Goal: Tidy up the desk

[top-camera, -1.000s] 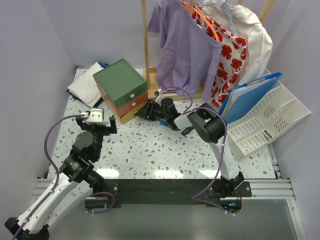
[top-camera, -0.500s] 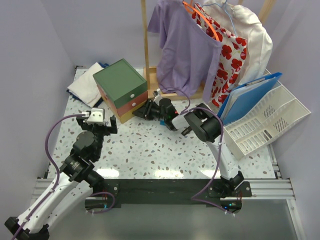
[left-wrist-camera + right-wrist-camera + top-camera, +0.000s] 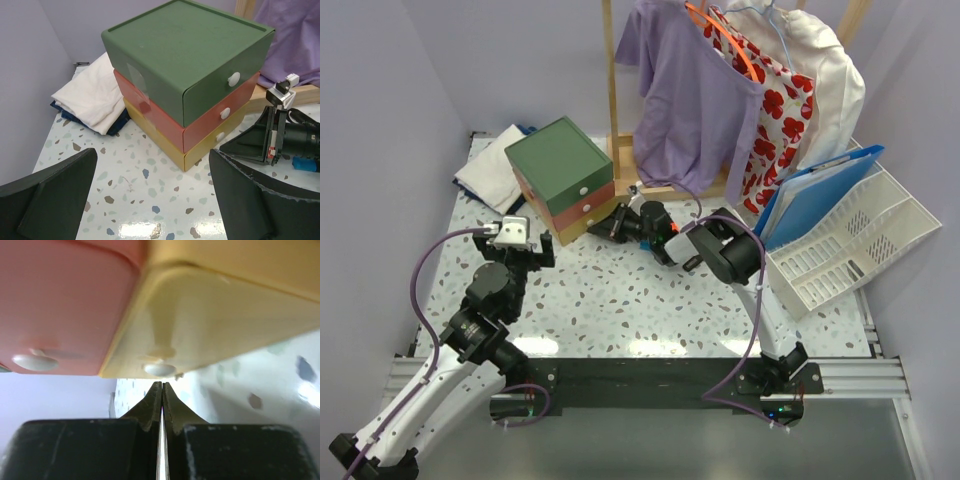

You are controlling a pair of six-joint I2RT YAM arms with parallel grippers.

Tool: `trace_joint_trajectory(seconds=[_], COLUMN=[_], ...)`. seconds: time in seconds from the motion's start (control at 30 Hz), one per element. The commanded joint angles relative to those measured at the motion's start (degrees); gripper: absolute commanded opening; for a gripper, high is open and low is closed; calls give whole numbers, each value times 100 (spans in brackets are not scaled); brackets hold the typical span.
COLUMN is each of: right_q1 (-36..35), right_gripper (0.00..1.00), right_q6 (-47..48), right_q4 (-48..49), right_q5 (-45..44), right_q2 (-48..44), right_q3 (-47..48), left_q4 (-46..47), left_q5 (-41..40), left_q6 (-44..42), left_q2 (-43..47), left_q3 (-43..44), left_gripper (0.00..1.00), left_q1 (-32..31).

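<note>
From above, the desk (image 3: 650, 300) spreads its speckled white top under both arms. A drawer box (image 3: 563, 180) sits back left, a folded white cloth (image 3: 492, 165) to its left, and a clothes rack (image 3: 685, 100) crowds its right side. A file tray (image 3: 850, 240) with a blue folder (image 3: 820, 190) lines the right edge. The right gripper (image 3: 603, 227) is low at the box's front; the left gripper (image 3: 525, 258) hovers just before the box. On the left wrist, the jaws gape, nothing between, and the box stands squarely ahead. On the right wrist, the jaws are pressed flat together, gripping nothing, tips just under the yellow drawer's knob (image 3: 160, 369); contact unclear.
</note>
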State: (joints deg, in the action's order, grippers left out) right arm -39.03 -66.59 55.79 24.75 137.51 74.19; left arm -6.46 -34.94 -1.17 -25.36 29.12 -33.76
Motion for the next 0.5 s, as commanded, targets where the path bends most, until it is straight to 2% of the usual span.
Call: trace_joint_trajectory(seconds=[0.0, 0.07, 0.2, 0.27, 0.3, 0.47], right_q1=[26, 27, 18, 27, 27, 18], right_gripper=[0, 0, 25, 32, 40, 43], right_q6=[146, 155, 32, -47, -65, -144], right_q4=[354, 371, 336, 318, 284, 231], right_q5=[-137, -120, -94, -93, -93, -120], right_q2=[-321, -365, -304, -234, -225, -120], right_q3=[-326, -362, -195, -64, -19, 139], left_q4=[277, 277, 268, 268, 268, 259], left_q5=[5, 22, 31, 22, 13, -4], left_q6=[29, 29, 20, 29, 29, 29], left_q2=[58, 67, 102, 119, 128, 111], left_q3=[67, 67, 67, 58, 67, 67], left_gripper=[100, 100, 100, 100, 100, 100], left_q1=[36, 45, 45, 36, 45, 36])
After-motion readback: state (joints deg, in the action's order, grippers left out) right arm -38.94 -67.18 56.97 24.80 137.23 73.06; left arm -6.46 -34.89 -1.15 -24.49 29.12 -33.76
